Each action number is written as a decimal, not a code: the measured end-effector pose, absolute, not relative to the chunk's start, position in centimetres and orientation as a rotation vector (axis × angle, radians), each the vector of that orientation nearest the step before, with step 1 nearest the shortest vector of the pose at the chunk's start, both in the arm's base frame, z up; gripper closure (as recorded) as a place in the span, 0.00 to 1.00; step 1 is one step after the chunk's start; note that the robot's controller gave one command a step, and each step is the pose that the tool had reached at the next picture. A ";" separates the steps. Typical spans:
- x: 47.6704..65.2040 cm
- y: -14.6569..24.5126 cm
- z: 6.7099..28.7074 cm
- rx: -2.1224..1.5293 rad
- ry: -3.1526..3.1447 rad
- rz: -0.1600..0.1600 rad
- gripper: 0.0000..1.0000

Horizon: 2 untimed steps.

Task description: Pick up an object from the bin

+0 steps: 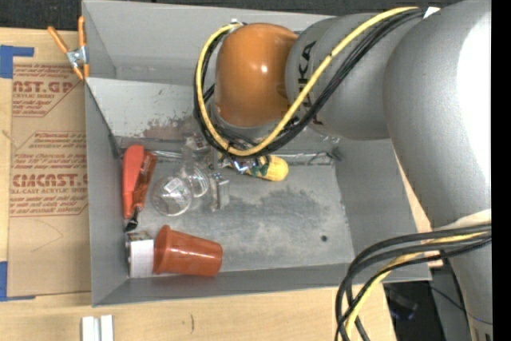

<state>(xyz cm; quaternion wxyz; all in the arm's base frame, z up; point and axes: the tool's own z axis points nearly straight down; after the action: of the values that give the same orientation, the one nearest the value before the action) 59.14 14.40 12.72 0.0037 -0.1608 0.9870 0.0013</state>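
My gripper [206,172] reaches down below the orange wrist cover, in the middle of the bin's left half. It sits right against a clear plastic cup [174,196] lying on its side just to its left. A small yellow toy with a green end [272,168] lies close to the gripper's right, partly hidden by the cables. Whether anything is held is hidden by the wrist and the see-through cup.
A red-handled tool [134,181] lies along the left wall. An orange-red cup [188,253] lies on its side at the front left, with a white piece [140,255] at its left end. The arm covers the bin's right side.
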 end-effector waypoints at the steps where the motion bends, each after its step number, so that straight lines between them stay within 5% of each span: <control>1: 59.1 15.2 7.7 -0.957 2.985 0.002 0.00; 2: 59.2 15.8 7.0 -0.839 3.016 0.007 1.00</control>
<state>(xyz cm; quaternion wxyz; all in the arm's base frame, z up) 59.25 15.83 7.03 0.0055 -0.2680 0.9634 0.0022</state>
